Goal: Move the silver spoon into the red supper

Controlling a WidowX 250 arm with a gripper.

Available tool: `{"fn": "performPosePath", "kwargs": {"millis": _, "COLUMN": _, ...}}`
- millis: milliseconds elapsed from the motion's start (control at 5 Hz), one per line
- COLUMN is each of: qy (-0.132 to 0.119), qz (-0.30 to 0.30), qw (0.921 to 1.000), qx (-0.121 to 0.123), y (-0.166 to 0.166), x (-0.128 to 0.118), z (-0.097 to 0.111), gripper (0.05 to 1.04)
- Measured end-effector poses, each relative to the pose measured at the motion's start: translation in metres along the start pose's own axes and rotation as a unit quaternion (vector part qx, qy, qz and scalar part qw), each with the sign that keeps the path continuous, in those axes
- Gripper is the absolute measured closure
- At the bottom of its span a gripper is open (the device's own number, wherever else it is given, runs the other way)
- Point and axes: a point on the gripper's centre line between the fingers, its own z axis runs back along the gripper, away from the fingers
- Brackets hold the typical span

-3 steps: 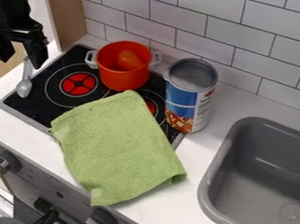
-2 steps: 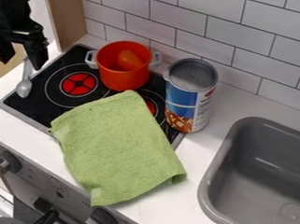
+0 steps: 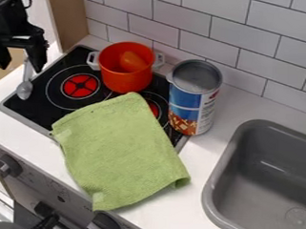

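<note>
Decent gap beside the black two-finger gripper (image 3: 20, 66) over the flat black stovetop (image 3: 42, 110), then a round orange-red pot's (image 3: 126, 81) blocking.

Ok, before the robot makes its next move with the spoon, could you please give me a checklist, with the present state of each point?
1. Gripper open: ok, its fingers are apart.
2. Spoon uncovered by the towel: ok.
3. Red pot upright, without a lid: ok.
4. Pot empty inside: not ok, an orange-red item is in it.
5. Fingers lined up around the spoon's handle: cannot tell from this angle.
</note>
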Motion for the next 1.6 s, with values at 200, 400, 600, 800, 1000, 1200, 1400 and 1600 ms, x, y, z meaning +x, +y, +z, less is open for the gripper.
{"fn": "performPosePath", "kwargs": {"millis": 200, "qy": 0.001, "qz": 0.026, "qw": 0.9995, "qx": 0.017, "y": 0.010, "x": 0.008, "z": -0.016, "gripper": 0.085}}
{"fn": "performPosePath", "kwargs": {"millis": 400, "qy": -0.006, "qz": 0.046, "qw": 0.9988, "qx": 0.016, "y": 0.009, "x": 0.009, "z": -0.033, "gripper": 0.085}}
{"fn": "performPosePath", "kwargs": {"millis": 600, "qy": -0.010, "qz": 0.063, "qw": 0.9979, "qx": -0.015, "y": 0.004, "x": 0.011, "z": -0.042, "gripper": 0.085}}
{"fn": "performPosePath", "kwargs": {"millis": 800, "qy": -0.006, "qz": 0.071, "qw": 0.9973, "qx": -0.017, "y": 0.005, "x": 0.013, "z": -0.043, "gripper": 0.085}}
{"fn": "performPosePath", "kwargs": {"millis": 1000, "qy": -0.009, "qz": 0.075, "qw": 0.9971, "qx": 0.003, "y": 0.006, "x": 0.015, "z": -0.049, "gripper": 0.085}}
{"fn": "performPosePath", "kwargs": {"millis": 1200, "qy": -0.019, "qz": 0.079, "qw": 0.9966, "qx": 0.013, "y": 0.008, "x": 0.017, "z": -0.050, "gripper": 0.121}}
{"fn": "performPosePath", "kwargs": {"millis": 1400, "qy": -0.026, "qz": 0.086, "qw": 0.9960, "qx": -0.002, "y": 0.007, "x": 0.017, "z": -0.051, "gripper": 0.372}}
{"fn": "performPosePath", "kwargs": {"millis": 1600, "qy": -0.023, "qz": 0.082, "qw": 0.9964, "qx": -0.005, "y": 0.008, "x": 0.021, "z": -0.051, "gripper": 0.638}}
